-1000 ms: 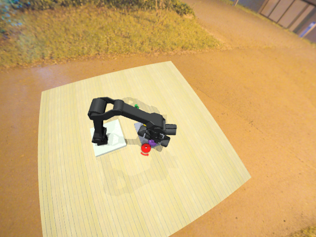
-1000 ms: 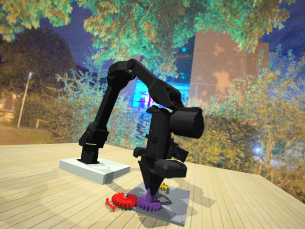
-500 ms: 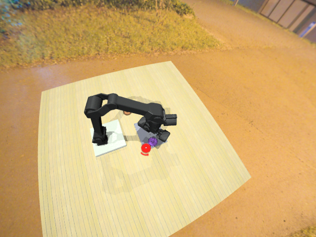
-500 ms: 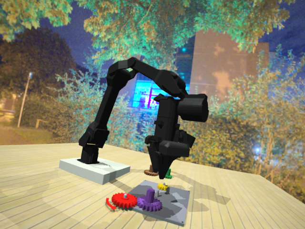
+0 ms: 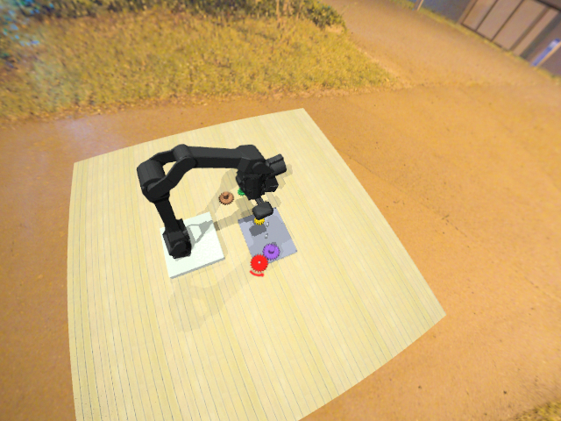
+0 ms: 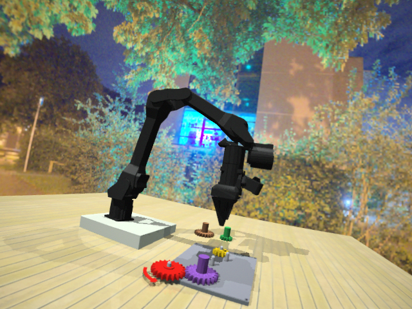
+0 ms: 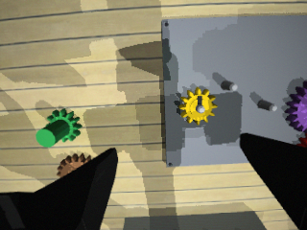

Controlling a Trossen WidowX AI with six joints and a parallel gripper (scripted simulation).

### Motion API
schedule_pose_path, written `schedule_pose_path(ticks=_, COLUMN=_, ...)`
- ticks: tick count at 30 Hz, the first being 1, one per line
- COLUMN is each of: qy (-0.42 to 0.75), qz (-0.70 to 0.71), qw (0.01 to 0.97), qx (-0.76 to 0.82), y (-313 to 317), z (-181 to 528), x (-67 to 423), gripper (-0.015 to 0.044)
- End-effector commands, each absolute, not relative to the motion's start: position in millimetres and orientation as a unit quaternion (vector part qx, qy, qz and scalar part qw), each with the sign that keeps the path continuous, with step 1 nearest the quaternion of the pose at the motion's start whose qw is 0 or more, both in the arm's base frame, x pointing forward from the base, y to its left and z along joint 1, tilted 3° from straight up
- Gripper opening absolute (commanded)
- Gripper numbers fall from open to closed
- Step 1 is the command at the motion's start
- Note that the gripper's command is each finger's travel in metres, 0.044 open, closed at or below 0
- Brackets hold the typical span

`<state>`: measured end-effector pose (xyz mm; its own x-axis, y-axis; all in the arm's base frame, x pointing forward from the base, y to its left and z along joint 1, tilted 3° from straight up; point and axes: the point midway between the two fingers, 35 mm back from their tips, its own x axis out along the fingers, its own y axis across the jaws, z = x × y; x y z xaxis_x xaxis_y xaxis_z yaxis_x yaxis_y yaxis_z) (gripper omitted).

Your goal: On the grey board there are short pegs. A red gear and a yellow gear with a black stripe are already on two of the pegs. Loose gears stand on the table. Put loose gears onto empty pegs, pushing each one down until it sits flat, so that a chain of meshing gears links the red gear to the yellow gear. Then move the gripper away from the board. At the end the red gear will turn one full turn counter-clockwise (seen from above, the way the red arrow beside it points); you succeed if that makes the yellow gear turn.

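A purple gear (image 5: 271, 251) (image 6: 203, 264) (image 7: 299, 108) looks flat on the grey board (image 5: 284, 238) (image 6: 234, 280) (image 7: 192, 152), its teeth at the red gear (image 5: 257, 264) (image 6: 166, 271). The yellow gear (image 5: 259, 221) (image 6: 219, 252) (image 7: 192, 113) is near the board's far end. Two bare pegs show: one (image 6: 227, 256) (image 7: 229, 86) beside the yellow gear, another (image 6: 212, 261) (image 7: 267, 104) nearer the purple. A green gear (image 6: 227, 233) (image 7: 65, 126) and a brown gear (image 5: 225, 198) (image 6: 204, 232) (image 7: 73, 165) stand on the table. My gripper (image 7: 177, 147) is open and empty, above the yellow end of the board.
The white base slab (image 5: 199, 245) (image 6: 109, 232) lies beside the board. The red arrow (image 5: 261, 274) (image 6: 148, 276) curves beside the red gear. The wooden table (image 5: 316, 317) (image 6: 49, 266) surrounds the board. In the wrist view my finger partly covers the brown gear.
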<state>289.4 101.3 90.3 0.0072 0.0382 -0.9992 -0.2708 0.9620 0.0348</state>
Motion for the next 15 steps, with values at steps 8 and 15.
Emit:
schedule_pose_path(ticks=8, qy=0.706, qz=-0.069, qw=0.697, qx=0.106, y=194.5, z=91.9, x=195.8, gripper=0.044)
schedule_pose_path(ticks=15, qy=0.705, qz=-0.085, qw=0.693, qx=0.123, y=201.6, z=91.9, x=185.6, gripper=0.044)
